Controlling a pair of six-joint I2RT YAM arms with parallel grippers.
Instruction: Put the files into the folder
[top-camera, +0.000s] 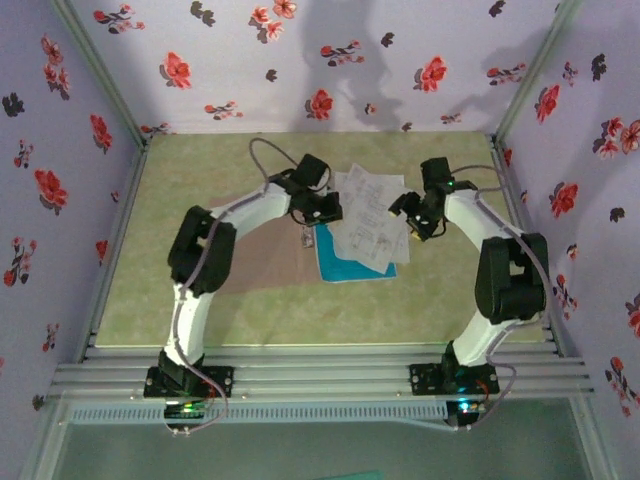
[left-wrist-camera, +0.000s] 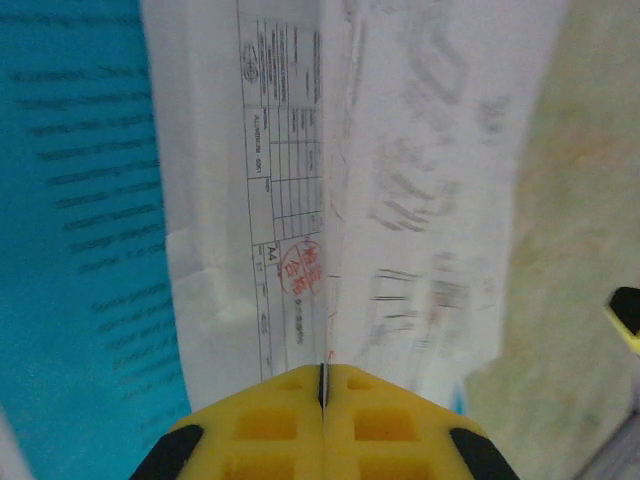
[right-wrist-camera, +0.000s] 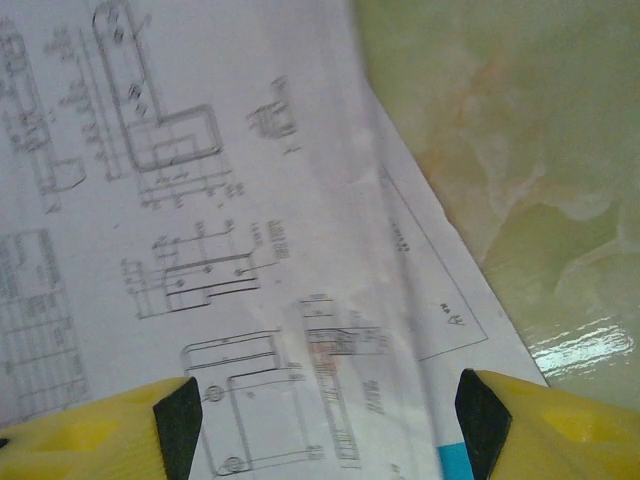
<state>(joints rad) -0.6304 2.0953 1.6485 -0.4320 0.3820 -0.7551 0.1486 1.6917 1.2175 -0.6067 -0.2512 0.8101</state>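
Note:
The files (top-camera: 366, 226), white sheets printed with drawings, lie fanned over a cyan sheet (top-camera: 350, 268) at mid-table. The tan folder (top-camera: 262, 262) lies flat just left of them, partly under my left arm. My left gripper (top-camera: 318, 212) is at the sheets' left edge. In the left wrist view its yellow jaws (left-wrist-camera: 323, 370) are shut on a raised crease of a white sheet (left-wrist-camera: 420, 150), with the cyan sheet (left-wrist-camera: 70, 200) to the left. My right gripper (top-camera: 412, 222) is over the sheets' right edge; it (right-wrist-camera: 320, 420) stands open above the printed sheets (right-wrist-camera: 200, 200), nothing between its fingers.
The table is pale green (right-wrist-camera: 520, 150), walled on three sides by flowered panels (top-camera: 60, 150). A metal rail (top-camera: 320, 380) runs along the near edge by the arm bases. A corner of the cyan sheet (right-wrist-camera: 455, 462) peeks out under the white ones.

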